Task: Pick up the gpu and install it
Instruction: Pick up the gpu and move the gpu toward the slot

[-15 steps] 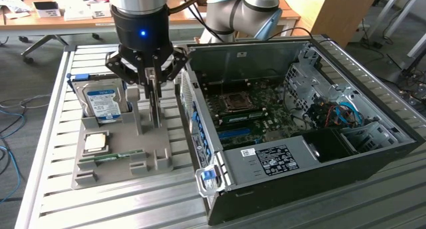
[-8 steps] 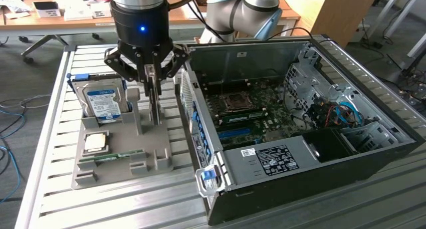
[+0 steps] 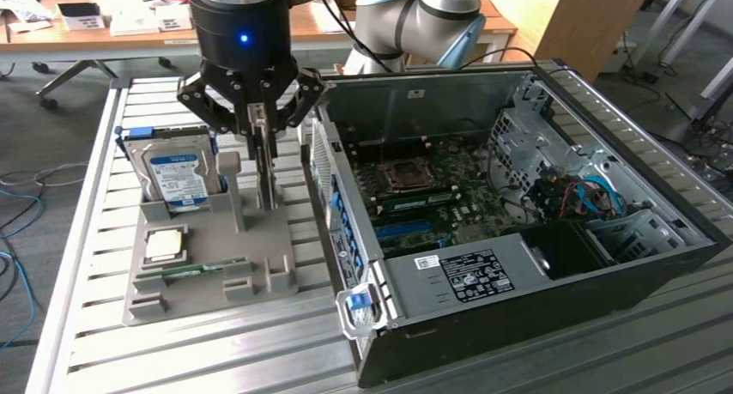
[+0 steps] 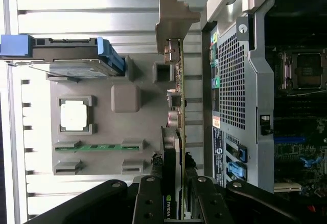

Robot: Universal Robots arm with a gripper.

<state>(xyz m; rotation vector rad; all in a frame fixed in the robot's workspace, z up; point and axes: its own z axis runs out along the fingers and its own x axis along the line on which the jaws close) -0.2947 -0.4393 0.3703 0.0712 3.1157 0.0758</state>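
Observation:
The gpu [image 3: 267,172] stands on edge as a thin dark card over the grey holder tray [image 3: 218,239], next to the open computer case [image 3: 516,197]. My gripper [image 3: 263,124] hangs straight above it, fingers closed on the card's upper edge. In the wrist view the gpu [image 4: 177,127] appears edge-on, its grey metal end bracket [image 4: 173,19] at the far end and its black fan side between my fingers [image 4: 149,198]. My gripper [image 4: 176,188] clamps the card from both faces. Whether the card's lower edge still rests in the tray is hidden.
On the tray stand a silver hard drive [image 3: 174,172] with a blue-white label, a square processor [image 3: 164,244] and a narrow green memory stick [image 3: 201,268]. The case's motherboard [image 3: 441,192] lies exposed. Everything sits on a slatted metal table [image 3: 92,325]; desks stand behind.

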